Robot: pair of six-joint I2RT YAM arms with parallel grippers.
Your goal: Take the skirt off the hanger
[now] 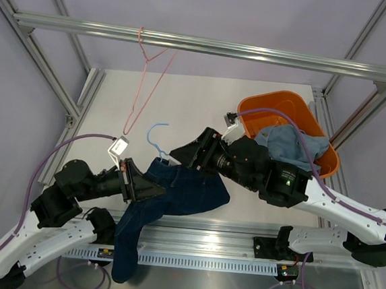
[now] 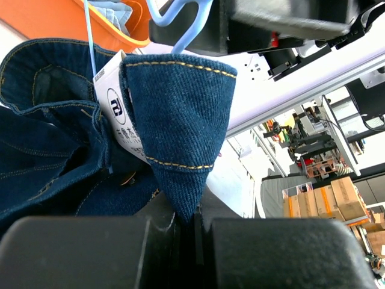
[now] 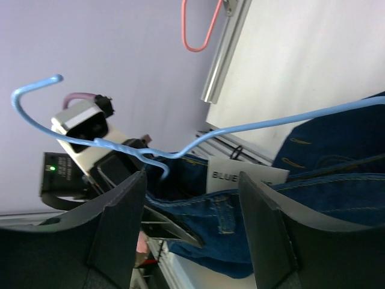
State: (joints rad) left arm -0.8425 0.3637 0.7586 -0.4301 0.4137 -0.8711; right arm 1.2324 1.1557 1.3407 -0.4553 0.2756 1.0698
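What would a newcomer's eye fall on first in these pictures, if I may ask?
Most likely the dark denim skirt sprawled mid-table and drooping over the near edge, its waistband pinched in the left gripper. Next, the light blue hanger rising from it, and the bright orange basket at the right rear.

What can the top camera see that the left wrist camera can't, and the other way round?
Only the top camera shows the pink hanger hooked on the rail, and the skirt's end drooping off the table. Only the left wrist camera shows the white label on the skirt, the left pincer shut on a denim fold, and cardboard boxes far off. Both show the skirt, the blue hanger and the orange basket.
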